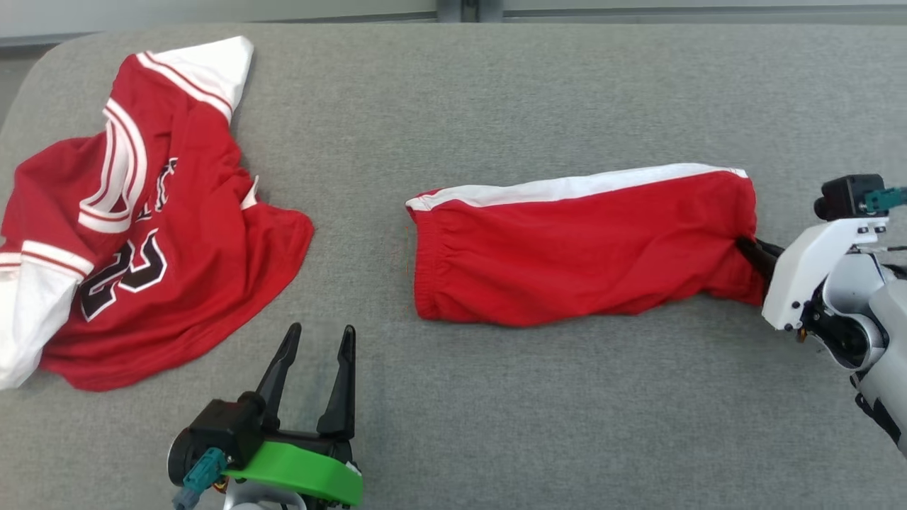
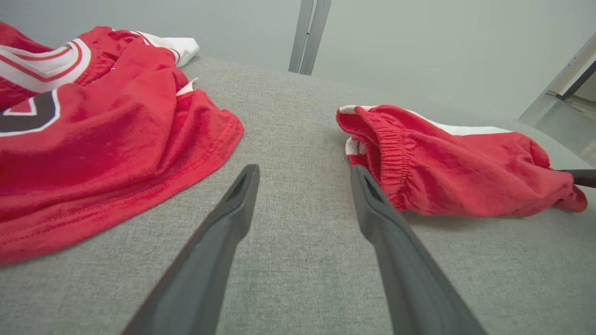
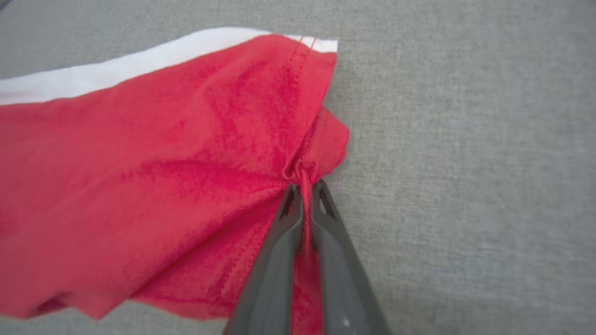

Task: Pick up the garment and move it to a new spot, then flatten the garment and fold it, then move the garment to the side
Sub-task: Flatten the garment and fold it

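The garment (image 1: 581, 248) is a pair of red shorts with a white side stripe, lying folded lengthwise across the middle right of the grey surface, waistband to the left. My right gripper (image 1: 751, 251) is shut on the hem at its right end. In the right wrist view, a bunched pinch of the garment's (image 3: 163, 177) red cloth sits between the closed tips of that gripper (image 3: 305, 186). My left gripper (image 1: 321, 329) stands open at the lower left with nothing between its fingers. In the left wrist view this gripper (image 2: 303, 172) is just left of the elastic waistband of the garment (image 2: 456, 177).
A red and white jersey (image 1: 142, 234) with dark numbers lies crumpled at the far left, also close on the left as the jersey (image 2: 93, 139) in the left wrist view. The grey padded tabletop (image 1: 496, 411) runs bare along its front. A metal post (image 2: 309, 37) stands behind the table.
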Tool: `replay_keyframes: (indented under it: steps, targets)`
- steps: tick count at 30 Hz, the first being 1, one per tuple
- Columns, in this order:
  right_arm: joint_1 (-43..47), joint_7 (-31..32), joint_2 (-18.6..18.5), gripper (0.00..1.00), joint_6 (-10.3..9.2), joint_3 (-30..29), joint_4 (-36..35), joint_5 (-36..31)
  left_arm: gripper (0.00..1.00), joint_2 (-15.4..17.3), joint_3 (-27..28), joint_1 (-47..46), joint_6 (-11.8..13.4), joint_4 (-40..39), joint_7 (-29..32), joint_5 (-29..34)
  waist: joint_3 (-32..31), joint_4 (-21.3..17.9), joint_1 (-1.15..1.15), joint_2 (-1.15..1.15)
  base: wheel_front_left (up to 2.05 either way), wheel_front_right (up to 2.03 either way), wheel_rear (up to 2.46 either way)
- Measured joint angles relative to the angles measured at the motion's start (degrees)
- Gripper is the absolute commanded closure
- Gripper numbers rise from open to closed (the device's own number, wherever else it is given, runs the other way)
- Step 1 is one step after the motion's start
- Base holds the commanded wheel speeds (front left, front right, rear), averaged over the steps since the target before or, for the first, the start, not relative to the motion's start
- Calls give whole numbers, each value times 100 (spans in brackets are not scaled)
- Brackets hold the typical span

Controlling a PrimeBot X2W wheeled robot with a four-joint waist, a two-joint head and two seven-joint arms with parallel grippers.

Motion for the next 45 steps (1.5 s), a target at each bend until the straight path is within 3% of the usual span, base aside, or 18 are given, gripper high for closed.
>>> replay_keyframes:
  steps: [7,13,17,21,24,28,35,38,42,43,44,45]
  targets:
    - [125,-114,43,100,-1,-766,371,552,0,5,10,11,-41,3,0,57,-141,-370,0,0,0,0,0]
    - [48,-167,-516,100,-2,-1314,369,695,0,-11,24,23,-75,63,0,57,-147,-325,0,0,0,0,0]
    - [35,-74,-970,100,-7,-1564,-129,737,0,-38,44,70,-80,78,0,57,-226,-273,0,0,0,0,0]
    - [101,337,-995,100,-7,-1434,-1226,694,0,-76,66,153,-81,55,0,55,-323,-235,0,0,0,0,0]
    - [339,686,-715,100,-7,-1132,-2036,461,0,-100,60,166,-83,49,0,54,-367,-225,0,0,0,0,0]
    - [712,962,85,100,-7,-725,-2525,-4,0,-118,15,164,-108,75,0,46,-380,-223,0,0,0,0,0]
    - [928,664,1391,100,-7,-891,-2048,-865,0,-134,-80,157,-152,205,0,51,-426,-114,0,0,0,0,0]
    - [922,577,1702,100,-7,-1035,-1847,-1127,0,-136,-99,164,-163,266,0,57,-454,-67,0,0,0,0,0]
    - [916,580,1829,98,-7,-1136,-1648,-1494,0,-137,-127,168,-175,347,0,75,-503,-21,0,0,0,0,0]
    - [916,571,1837,90,-7,-1138,-1628,-1603,0,-138,-129,170,-175,358,0,75,-518,-12,0,0,0,0,0]
    - [917,552,1837,54,-7,-1128,-1627,-1699,0,-138,-127,171,-175,360,0,75,-530,-6,0,0,0,0,0]
    - [923,519,1842,0,-7,-1112,-1639,-1756,0,-140,-124,174,-175,364,0,75,-544,-3,0,0,0,0,0]
